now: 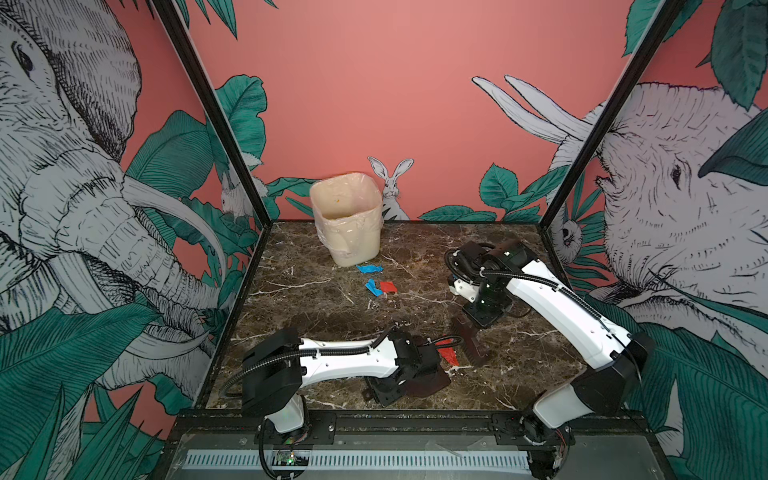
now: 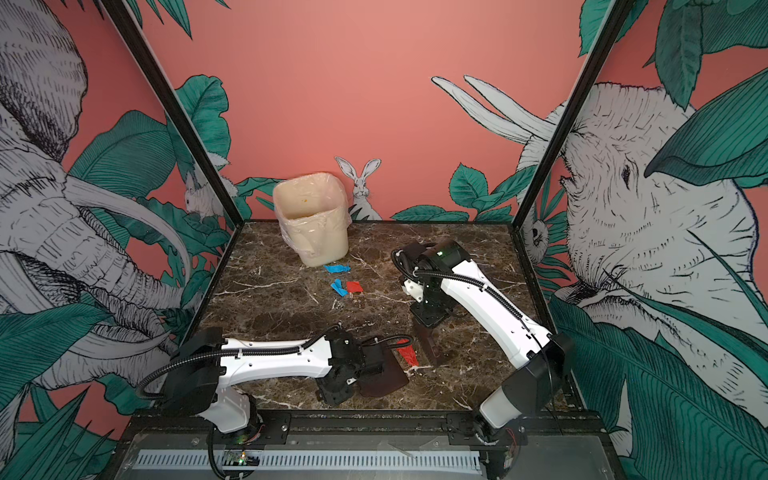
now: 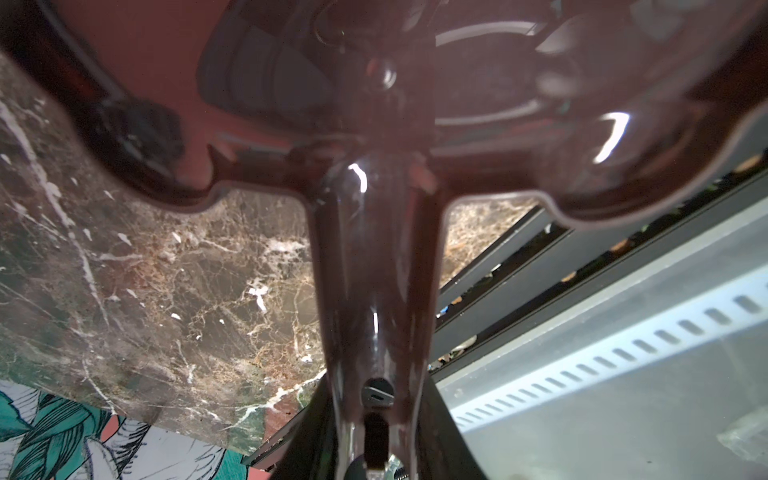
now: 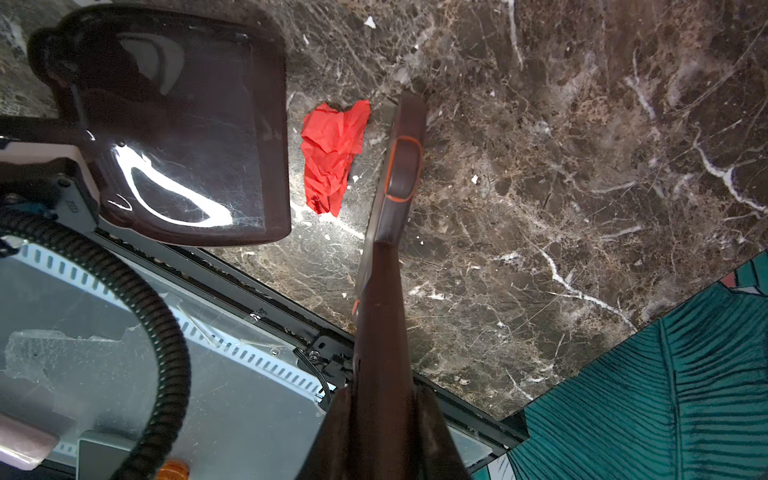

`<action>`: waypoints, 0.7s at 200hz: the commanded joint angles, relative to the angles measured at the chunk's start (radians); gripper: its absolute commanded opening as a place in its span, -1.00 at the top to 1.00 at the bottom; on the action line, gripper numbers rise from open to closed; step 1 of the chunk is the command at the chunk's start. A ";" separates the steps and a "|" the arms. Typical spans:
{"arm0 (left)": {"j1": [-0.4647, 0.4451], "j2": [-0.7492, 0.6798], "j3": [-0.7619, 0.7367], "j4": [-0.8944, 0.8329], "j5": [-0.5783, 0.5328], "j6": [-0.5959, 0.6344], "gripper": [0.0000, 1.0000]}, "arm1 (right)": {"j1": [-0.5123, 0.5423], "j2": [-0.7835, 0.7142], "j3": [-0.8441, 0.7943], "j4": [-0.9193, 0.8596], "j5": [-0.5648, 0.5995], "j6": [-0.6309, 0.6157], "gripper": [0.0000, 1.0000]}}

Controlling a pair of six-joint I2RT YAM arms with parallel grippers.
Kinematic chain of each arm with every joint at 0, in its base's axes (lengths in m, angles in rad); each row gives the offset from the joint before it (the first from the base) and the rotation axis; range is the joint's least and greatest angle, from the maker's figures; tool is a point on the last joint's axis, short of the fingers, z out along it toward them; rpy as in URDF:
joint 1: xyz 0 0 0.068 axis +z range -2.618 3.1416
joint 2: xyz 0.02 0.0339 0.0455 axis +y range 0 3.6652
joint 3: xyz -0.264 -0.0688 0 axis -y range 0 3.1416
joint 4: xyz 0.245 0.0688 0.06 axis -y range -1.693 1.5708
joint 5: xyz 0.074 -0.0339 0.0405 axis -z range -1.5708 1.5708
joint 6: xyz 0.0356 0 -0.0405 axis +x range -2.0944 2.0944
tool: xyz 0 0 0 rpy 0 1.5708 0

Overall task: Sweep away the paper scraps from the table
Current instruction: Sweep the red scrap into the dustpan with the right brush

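Note:
My left gripper [image 3: 376,457] is shut on the handle of a dark brown dustpan [image 1: 428,382] that lies low on the table [image 1: 311,299] near the front edge. My right gripper [image 4: 382,449] is shut on a dark brown brush [image 4: 405,166], whose bristles [image 1: 471,343] touch the table. A crumpled red paper scrap [image 4: 332,153] lies between the brush and the dustpan's mouth [image 4: 178,124]. Two blue scraps [image 1: 369,269] [image 1: 373,287] and a smaller red one [image 1: 388,286] lie further back in both top views. Tiny white bits [image 4: 474,179] dot the marble.
A cream plastic-lined bin [image 1: 347,220] stands at the back of the table, just behind the blue scraps. The black frame [image 1: 395,415] runs along the front edge, close to the dustpan. Patterned walls close in the left and right sides.

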 commanded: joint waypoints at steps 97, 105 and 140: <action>0.002 0.009 0.010 -0.005 0.023 0.005 1.00 | 0.146 0.074 0.104 -0.016 -0.146 0.010 1.00; 0.001 0.008 0.011 -0.007 0.021 0.004 1.00 | 0.162 0.074 0.122 -0.015 -0.176 0.013 1.00; 0.001 0.003 0.006 -0.005 0.018 -0.004 1.00 | 0.188 0.059 0.173 0.016 -0.293 0.033 1.00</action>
